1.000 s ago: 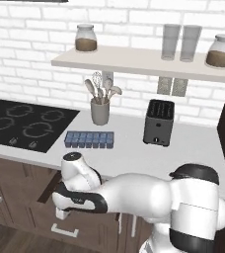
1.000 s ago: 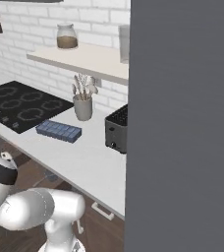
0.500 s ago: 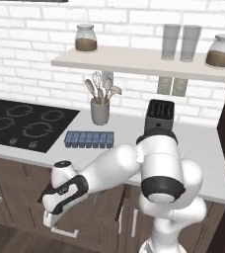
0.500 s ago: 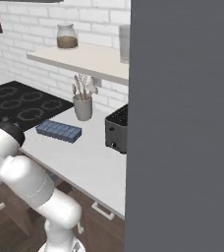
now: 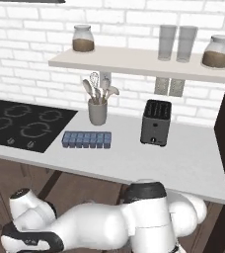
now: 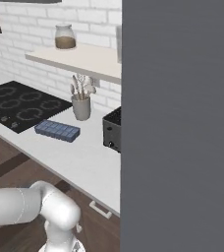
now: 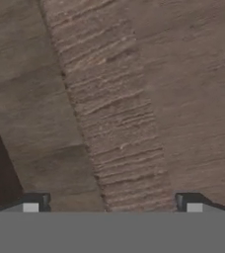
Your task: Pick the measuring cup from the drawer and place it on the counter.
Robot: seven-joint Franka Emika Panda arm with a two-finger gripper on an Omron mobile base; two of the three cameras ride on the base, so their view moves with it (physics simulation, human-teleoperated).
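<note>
Crock (image 5: 98,111) of utensils (upright)

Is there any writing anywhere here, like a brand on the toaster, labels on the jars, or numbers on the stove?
None can be read.
The toaster shows no brand, only a small pale dot low on its front.
The jars on the shelf carry no labels.
The stovetop bears ring outlines, no numbers.
The wall plate under the shelf is blank.
</note>
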